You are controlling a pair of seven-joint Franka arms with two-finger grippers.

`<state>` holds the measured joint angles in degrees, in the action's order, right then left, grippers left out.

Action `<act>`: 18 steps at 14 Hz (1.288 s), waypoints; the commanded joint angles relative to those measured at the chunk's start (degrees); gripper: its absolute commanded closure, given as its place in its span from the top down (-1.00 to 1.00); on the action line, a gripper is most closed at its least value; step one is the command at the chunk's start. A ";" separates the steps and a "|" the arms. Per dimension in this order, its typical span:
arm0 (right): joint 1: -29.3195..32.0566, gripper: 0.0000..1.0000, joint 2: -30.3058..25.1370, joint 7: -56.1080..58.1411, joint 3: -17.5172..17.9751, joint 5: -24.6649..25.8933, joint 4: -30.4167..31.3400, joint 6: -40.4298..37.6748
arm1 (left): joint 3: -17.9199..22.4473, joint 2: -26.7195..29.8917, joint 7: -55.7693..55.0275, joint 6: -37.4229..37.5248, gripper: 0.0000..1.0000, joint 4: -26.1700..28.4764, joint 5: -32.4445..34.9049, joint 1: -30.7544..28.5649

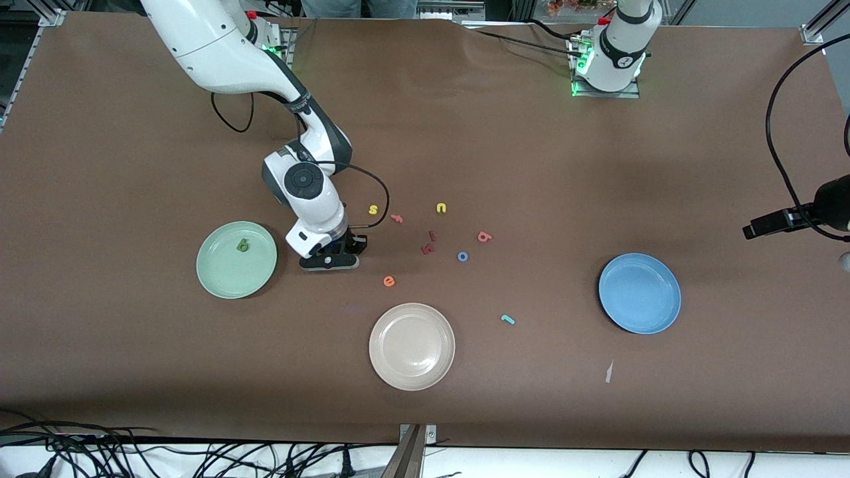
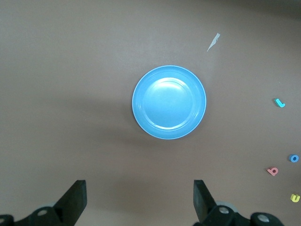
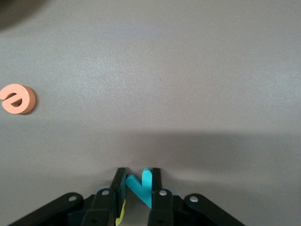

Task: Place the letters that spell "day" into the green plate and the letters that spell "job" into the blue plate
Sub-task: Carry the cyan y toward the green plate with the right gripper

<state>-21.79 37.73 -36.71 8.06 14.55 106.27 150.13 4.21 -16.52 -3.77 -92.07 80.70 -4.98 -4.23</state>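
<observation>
Front view: three plates sit on the brown bench (image 1: 99,166). The green plate (image 1: 219,279), toward the right arm's end, holds one letter, the green d (image 1: 243,245). The beige plate (image 1: 412,346), nearest the camera, and the blue plate (image 1: 639,293), toward the left arm's end, hold nothing. Nine loose letters lie on the bench between the green and blue plates: a yellow s (image 1: 373,210), a salmon f (image 1: 397,218), a yellow u (image 1: 441,208), two dark red letters (image 1: 429,243) touching each other, the salmon b (image 1: 485,236), the blue o (image 1: 463,256), an orange e (image 1: 389,281) and the teal j (image 1: 508,319), the one nearest the camera. A scrap of paper (image 1: 608,372) lies near the blue plate. The right gripper (image 1: 330,259) is down at the bench just beside the green plate. The left arm waits, its gripper at the right edge of this view.

Left wrist view: the left gripper (image 2: 140,200) hangs over the bench near the blue plate (image 2: 141,101), fingers (image 2: 75,200) spread wide with nothing between them. Four letters show at the edge: j (image 2: 280,102), o (image 2: 294,158), b (image 2: 273,171) and u (image 2: 295,197).

Right wrist view: the right gripper (image 3: 138,181) has its fingers (image 3: 156,181) clenched on the teal y (image 3: 140,186). A strip of yellow (image 3: 121,213), too little to name, shows at one finger. The e (image 3: 18,99) lies well apart.
</observation>
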 commanded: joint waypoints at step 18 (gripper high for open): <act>14.04 -0.64 -14.17 28.60 -2.61 0.39 6.12 -12.32 | -0.17 -5.18 -7.27 -5.47 1.00 0.77 2.16 5.61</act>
<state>-11.27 27.56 -12.95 4.69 14.73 107.48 137.87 4.02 -19.83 -5.99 -95.18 81.24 -4.31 -1.90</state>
